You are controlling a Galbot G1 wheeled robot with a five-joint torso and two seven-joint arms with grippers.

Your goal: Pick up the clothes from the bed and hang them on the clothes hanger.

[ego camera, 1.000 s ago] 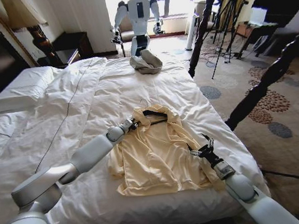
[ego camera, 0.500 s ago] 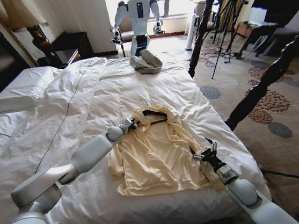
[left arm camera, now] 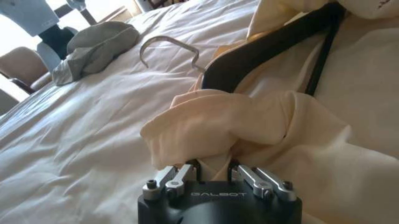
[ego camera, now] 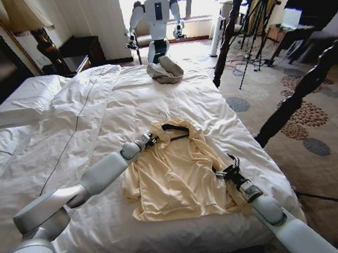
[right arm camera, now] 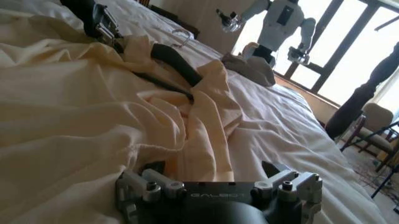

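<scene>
The clothes, a pale cream-yellow top [ego camera: 175, 178], lie flat on the white bed [ego camera: 94, 110] near its foot. The black clothes hanger [ego camera: 175, 127] sits inside the collar, its hook [ego camera: 163, 116] resting on the duvet. My left gripper [ego camera: 151, 140] is shut on a bunch of shoulder fabric [left arm camera: 212, 135] beside the clothes hanger [left arm camera: 268, 46]. My right gripper [ego camera: 226, 171] rests at the top's right edge, open, with a fold of the clothes [right arm camera: 199, 154] between its fingers. The right wrist view also shows the left gripper [right arm camera: 103, 25] far off by the clothes hanger [right arm camera: 171, 58].
A grey-beige cloth bundle [ego camera: 164, 71] lies at the far edge of the bed. Another white robot [ego camera: 156, 15] stands behind it. Dark bedposts [ego camera: 231, 28] [ego camera: 299, 93] rise at the right. Pillows [ego camera: 22, 100] are at the left, tripods [ego camera: 260, 12] at the back right.
My right gripper has shifted slightly along the top's right edge, back and then in again. The left arm, the top and the hanger have not moved.
</scene>
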